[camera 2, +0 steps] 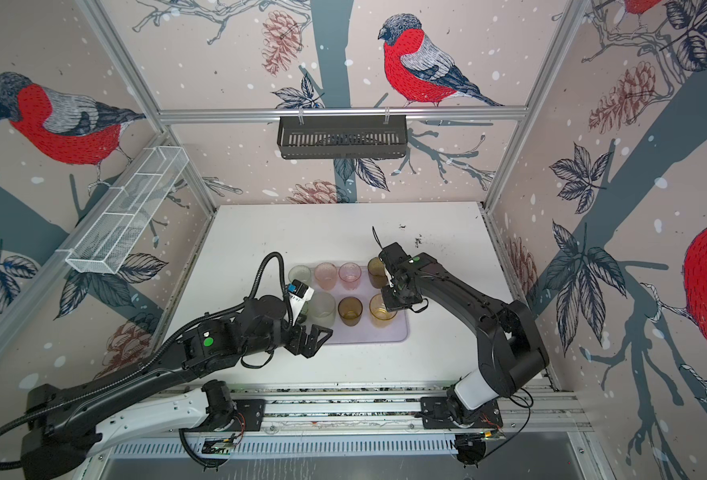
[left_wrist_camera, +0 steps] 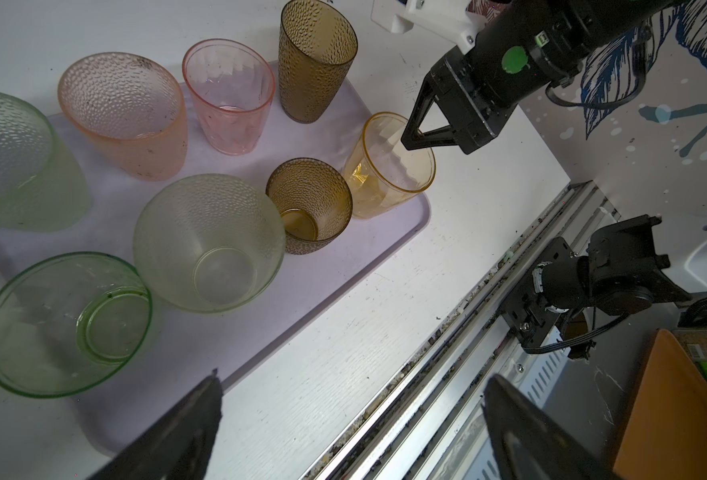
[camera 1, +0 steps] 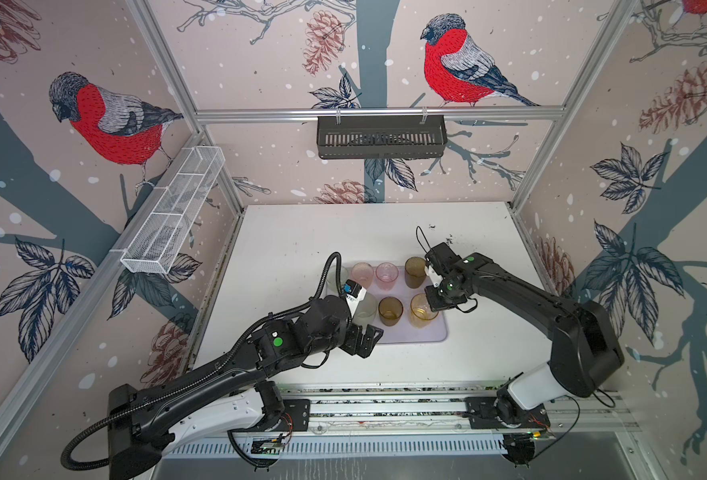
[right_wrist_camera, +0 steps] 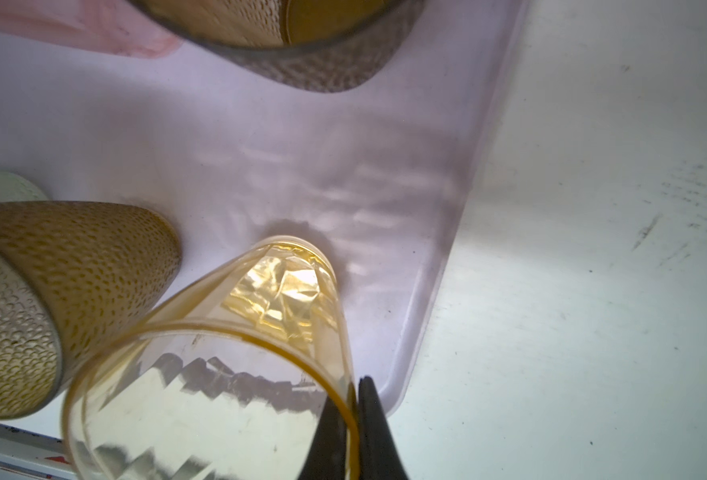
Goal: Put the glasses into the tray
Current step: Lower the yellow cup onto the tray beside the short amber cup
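Eight glasses [camera 1: 390, 311], all upright with mouths up, stand in the tray [left_wrist_camera: 322, 270] in two rows of four. The tray is mid table [camera 1: 302, 232]: flat lavender plastic, rounded corners, low rim.

12 o'clock row:
- frosted green glass [left_wrist_camera: 11, 166]
- dimpled pink glass [left_wrist_camera: 123, 116]
- faceted pink glass [left_wrist_camera: 229, 95]
- dimpled far brown glass [left_wrist_camera: 316, 58]

6 o'clock row:
- clear green glass [left_wrist_camera: 65, 324]
- dimpled pale green glass [left_wrist_camera: 208, 243]
- dimpled near brown glass [left_wrist_camera: 308, 205]
- faceted yellow glass [left_wrist_camera: 389, 166], at the tray's 4 o'clock corner

All are translucent and tapered.

The right tool [right_wrist_camera: 354, 399] pinches the yellow glass's rim, one finger inside and one outside. Whether the base touches the tray is hard to tell. The left tool [left_wrist_camera: 354, 376] gapes wide and holds nothing, at the tray's 7 o'clock corner.

In both top views the left arm hides most of the clear green glass. The left wrist view cuts off the frosted green glass.
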Controlling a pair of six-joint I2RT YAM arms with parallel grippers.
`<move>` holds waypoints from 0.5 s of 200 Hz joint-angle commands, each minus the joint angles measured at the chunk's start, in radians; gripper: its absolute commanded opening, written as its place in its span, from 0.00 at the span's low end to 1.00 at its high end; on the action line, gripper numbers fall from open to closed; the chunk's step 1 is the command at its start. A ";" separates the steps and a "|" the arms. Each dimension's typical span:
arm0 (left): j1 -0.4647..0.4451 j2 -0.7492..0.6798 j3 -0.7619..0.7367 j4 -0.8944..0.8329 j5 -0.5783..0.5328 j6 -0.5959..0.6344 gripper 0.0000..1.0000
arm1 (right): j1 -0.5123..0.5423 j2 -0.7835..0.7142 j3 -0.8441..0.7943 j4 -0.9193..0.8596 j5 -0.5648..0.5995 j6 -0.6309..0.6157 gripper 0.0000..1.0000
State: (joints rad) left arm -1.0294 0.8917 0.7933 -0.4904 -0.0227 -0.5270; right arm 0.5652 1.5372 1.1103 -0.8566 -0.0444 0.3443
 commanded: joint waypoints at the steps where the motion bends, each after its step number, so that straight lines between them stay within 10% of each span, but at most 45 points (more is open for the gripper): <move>1: 0.001 -0.005 0.001 0.000 -0.005 -0.013 0.98 | 0.007 -0.008 -0.003 0.007 0.014 0.013 0.03; 100: 0.002 -0.023 -0.005 0.003 -0.011 -0.016 0.98 | 0.015 -0.011 0.000 0.007 0.032 0.016 0.08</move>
State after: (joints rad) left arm -1.0294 0.8738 0.7918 -0.4900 -0.0257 -0.5335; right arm 0.5785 1.5311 1.1084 -0.8543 -0.0273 0.3450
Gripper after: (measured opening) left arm 0.976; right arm 0.077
